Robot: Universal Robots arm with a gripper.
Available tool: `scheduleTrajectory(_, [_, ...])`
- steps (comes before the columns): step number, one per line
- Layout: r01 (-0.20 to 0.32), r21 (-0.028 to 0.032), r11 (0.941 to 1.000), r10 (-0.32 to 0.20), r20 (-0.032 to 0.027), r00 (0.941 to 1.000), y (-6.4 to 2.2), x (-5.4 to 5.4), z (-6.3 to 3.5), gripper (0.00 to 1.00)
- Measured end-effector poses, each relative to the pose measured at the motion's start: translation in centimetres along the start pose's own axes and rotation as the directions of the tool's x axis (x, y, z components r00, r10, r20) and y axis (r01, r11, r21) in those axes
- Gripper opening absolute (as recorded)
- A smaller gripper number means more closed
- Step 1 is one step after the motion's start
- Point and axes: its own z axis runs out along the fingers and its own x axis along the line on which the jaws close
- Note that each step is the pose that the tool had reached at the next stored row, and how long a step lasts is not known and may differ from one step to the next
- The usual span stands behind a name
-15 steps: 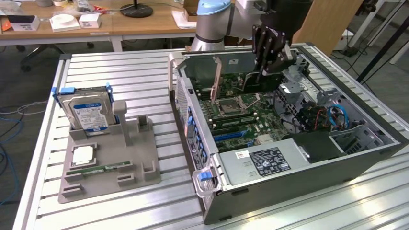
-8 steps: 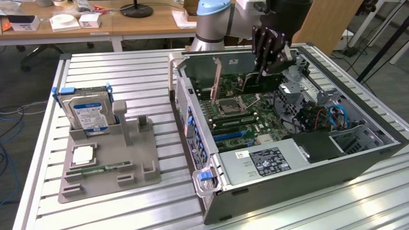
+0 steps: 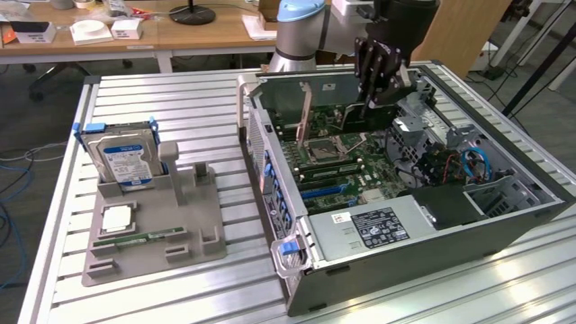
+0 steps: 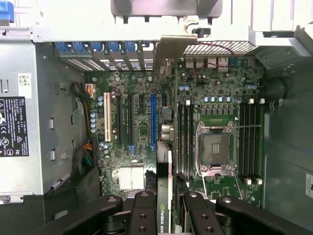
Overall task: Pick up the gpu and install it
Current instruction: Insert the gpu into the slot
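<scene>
Misalignment is the risk: the gpu [image 4: 165, 196] hangs edge-on over the motherboard [image 4: 142, 122], bracket [image 4: 168, 49] toward the rear slots, and if its connector drifts off the blue slot [image 4: 153, 122] it could jam or scrape nearby parts. The gripper [image 4: 165, 208] is partly closed, its fingers [image 4: 144, 210] pinching the gpu on both faces, above the open case [image 3: 504, 223].
</scene>
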Motion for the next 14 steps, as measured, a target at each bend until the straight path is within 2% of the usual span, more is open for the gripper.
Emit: scheduleTrajectory(14, [0.000, 0.0000, 1.0000, 0.000, 0.0001, 1.0000, 0.00, 0.01, 0.38, 0.26])
